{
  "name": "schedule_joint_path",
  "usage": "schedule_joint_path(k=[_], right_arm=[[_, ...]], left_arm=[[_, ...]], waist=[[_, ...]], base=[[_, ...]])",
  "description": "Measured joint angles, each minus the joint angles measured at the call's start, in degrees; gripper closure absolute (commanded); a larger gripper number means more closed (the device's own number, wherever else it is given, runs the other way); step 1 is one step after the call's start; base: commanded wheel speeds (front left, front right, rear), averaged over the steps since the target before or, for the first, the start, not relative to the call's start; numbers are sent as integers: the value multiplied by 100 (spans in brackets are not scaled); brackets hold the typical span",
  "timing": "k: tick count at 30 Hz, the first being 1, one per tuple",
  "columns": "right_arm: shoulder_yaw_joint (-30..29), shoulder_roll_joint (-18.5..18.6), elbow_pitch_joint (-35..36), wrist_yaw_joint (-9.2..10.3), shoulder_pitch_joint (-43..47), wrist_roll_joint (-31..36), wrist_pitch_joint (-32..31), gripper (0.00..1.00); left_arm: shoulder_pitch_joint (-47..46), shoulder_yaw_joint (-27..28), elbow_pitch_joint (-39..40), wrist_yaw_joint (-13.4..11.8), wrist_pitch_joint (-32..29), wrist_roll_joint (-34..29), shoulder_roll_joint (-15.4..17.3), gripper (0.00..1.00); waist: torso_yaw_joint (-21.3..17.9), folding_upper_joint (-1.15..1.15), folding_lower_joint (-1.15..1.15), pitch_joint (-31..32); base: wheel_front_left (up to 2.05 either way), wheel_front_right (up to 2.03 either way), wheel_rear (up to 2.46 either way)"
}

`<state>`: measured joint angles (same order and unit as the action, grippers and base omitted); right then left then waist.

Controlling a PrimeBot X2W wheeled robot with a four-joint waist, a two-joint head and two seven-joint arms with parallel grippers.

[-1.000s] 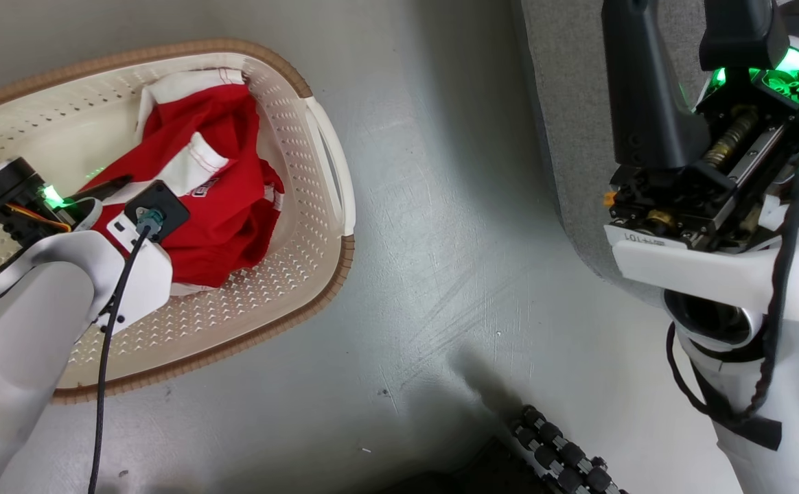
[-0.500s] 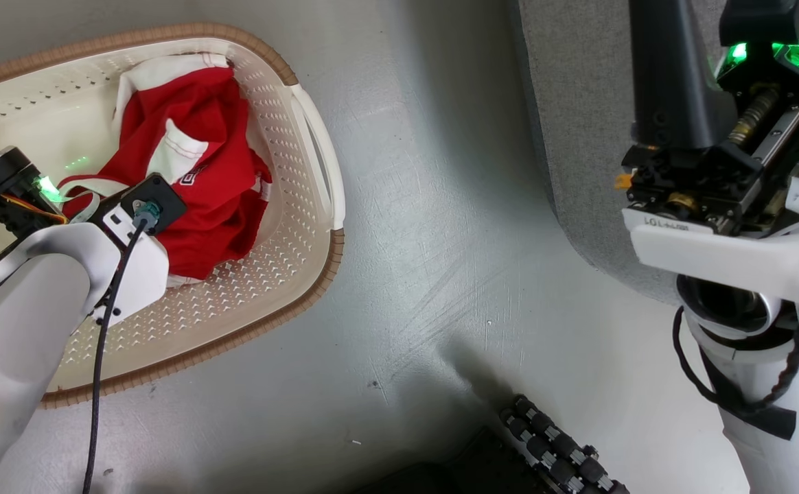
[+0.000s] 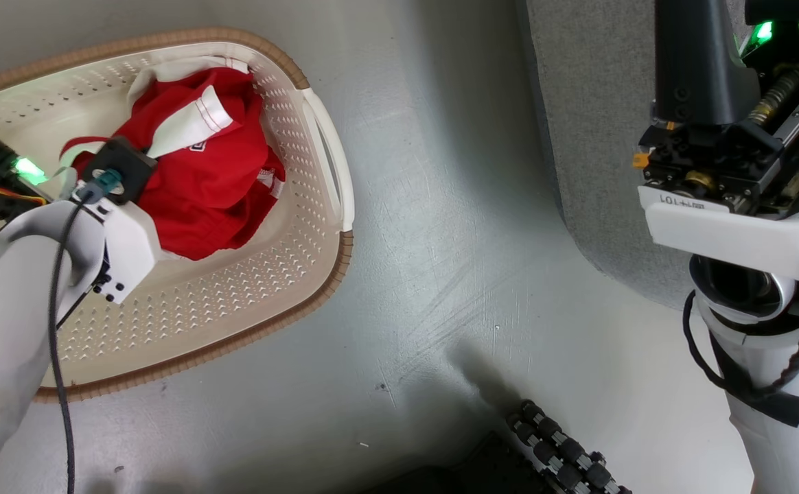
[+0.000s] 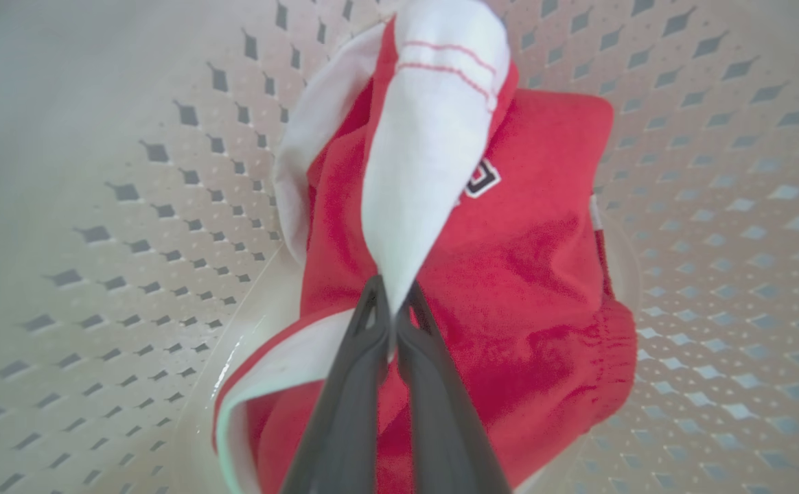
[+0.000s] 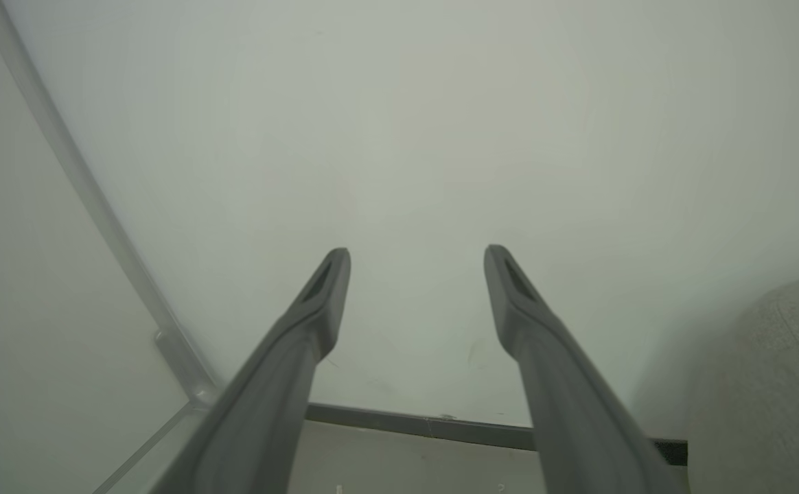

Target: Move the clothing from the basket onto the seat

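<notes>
- The clothing [image 3: 214, 185] is all in the basket [image 3: 317, 233], bunched up at the basket's 1 o'clock end in the head view. The basket itself sits on the floor [image 3: 441, 261], round 10 o'clock from the robot.
- The seat [image 3: 592, 123] is off at 2 o'clock, well apart from the basket, with none of the red stuff on the bit I can see.
- The left tool [image 4: 392, 302] is clenched on a fold of the white panel [image 4: 427, 158]. Its fingers are pinched right together and the cloth tents up to the tips.
- The right tool [image 5: 417, 261] is released, fingers spread wide, holding nothing, parked up by the seat.
- Handling, my guess: super light, totally floppy, not fragile. It'll drape and dangle, so it wants a decent lift to clear the basket wall at 3 o'clock.
- Looks like a slick sporty knit, so a thin pinch could slide out. A thicker bunch or the stitched hem seems the safer place to grab.
- Can't tell whether the pinch has one garment or both. The second could drag along or drop off halfway.
</notes>
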<state>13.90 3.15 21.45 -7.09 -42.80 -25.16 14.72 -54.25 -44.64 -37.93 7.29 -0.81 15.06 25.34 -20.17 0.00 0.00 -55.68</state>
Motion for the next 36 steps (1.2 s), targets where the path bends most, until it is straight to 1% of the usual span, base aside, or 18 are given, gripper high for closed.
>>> schedule_joint_path(k=[11, 19, 27, 36], right_arm=[[-22, 1, -154, 0, -58, 247, 0, 0], [5, 3, -246, 0, -123, 410, 0, 0], [1, 5, -392, 0, -119, 520, 1, 0], [-31, 11, -600, 0, -79, 662, 1, 0]], left_arm=[[397, 588, 199, -7, 466, 739, 5, 100], [654, 817, 413, -19, 825, 1003, -13, 100], [911, 1194, 602, -86, 1262, 1383, -24, 100], [1257, 1573, 833, -111, 1410, 1817, -75, 100]], waist=[[139, 0, 0, 167], [243, 0, 0, 346], [358, 0, 0, 569], [503, 0, 0, 885]], base=[[0, 0, 0], [0, 0, 0], [0, 0, 0], [0, 0, 0]])
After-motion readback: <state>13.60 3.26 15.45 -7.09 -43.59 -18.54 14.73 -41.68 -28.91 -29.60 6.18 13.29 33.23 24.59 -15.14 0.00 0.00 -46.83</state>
